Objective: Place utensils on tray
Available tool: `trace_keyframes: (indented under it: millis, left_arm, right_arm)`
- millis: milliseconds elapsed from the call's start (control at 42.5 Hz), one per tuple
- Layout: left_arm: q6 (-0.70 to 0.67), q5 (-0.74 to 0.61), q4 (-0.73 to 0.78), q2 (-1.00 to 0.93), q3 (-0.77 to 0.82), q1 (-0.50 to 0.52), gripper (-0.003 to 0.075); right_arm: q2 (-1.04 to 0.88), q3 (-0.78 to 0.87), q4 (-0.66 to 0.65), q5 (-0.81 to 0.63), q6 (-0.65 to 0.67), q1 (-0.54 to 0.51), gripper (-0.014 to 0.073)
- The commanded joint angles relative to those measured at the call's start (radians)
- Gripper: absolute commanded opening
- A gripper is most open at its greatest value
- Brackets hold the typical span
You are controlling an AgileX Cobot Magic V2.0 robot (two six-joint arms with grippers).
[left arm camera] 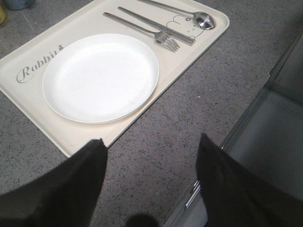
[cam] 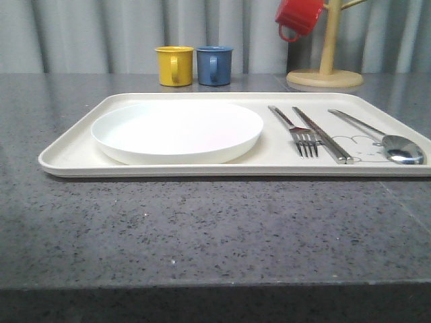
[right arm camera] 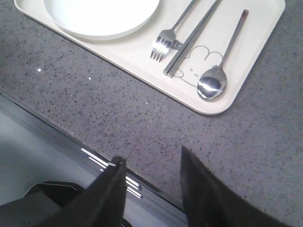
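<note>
Lying on the tray [cam: 74,156] are all the task's pieces: the plate [cam: 176,131] toward its left half, then the fork [cam: 297,132], the knife-like bar [cam: 322,134] and the spoon [cam: 381,137] in a row toward its right, each apart from the next by a narrow gap. The bar's near end and the spoon's bowl rest by the rabbit drawing. Judging from that, the placing looks finished, with nothing left out on the desk [cam: 202,222] to fetch.

Both arms hang back over the desk's near edge, well apart from the tray. The left tool [left arm camera: 151,163] has its fingers spread with nothing between them, and the right tool [right arm camera: 151,182] likewise stands apart and empty (only the dark finger shapes show, so the tips themselves are hard to make out).

The desk is dark speckled stone, dry and bare around the tray. Behind the tray stand a yellow mug [cam: 174,65] and a blue mug [cam: 214,64] side by side, and a red mug [cam: 298,17] hangs on a wooden stand [cam: 326,67] before a grey pleated curtain [cam: 87,33].
</note>
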Motion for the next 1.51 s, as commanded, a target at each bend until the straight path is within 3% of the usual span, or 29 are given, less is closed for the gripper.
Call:
trace_keyframes:
  millis: [0,212,306,1177,1342,1483]
  left_arm:
    - [-0.012,-0.068,-0.003,0.002,-0.027,-0.007,0.0347]
    - [-0.012,-0.066,0.003,0.002,-0.027,-0.007,0.0078]
    - [-0.002,-0.066,0.005,0.002,-0.027,-0.007,-0.0021]
    - [0.018,-0.068,0.005,-0.01,-0.026,-0.005,-0.002]
    - [0.018,-0.12,0.005,-0.067,0.01,0.088,-0.002]
    - [0.018,-0.332,0.005,-0.161,0.157,0.238,-0.002]
  right_arm:
    - [0.001,-0.019,0.003,-0.085,-0.006,0.001,0.0208]
    - [0.001,-0.019,0.003,-0.087,-0.006,0.001,-0.0083]
    - [0.001,-0.019,0.003,-0.087,-0.006,0.001,-0.0109]
    - [0.001,-0.019,0.004,-0.089,-0.006,0.001,-0.0113]
    - [0.001,-0.019,0.004,-0.088,-0.006,0.001,-0.0113]
    - [0.001,-0.019,0.004,-0.087,-0.006,0.001,-0.0113]
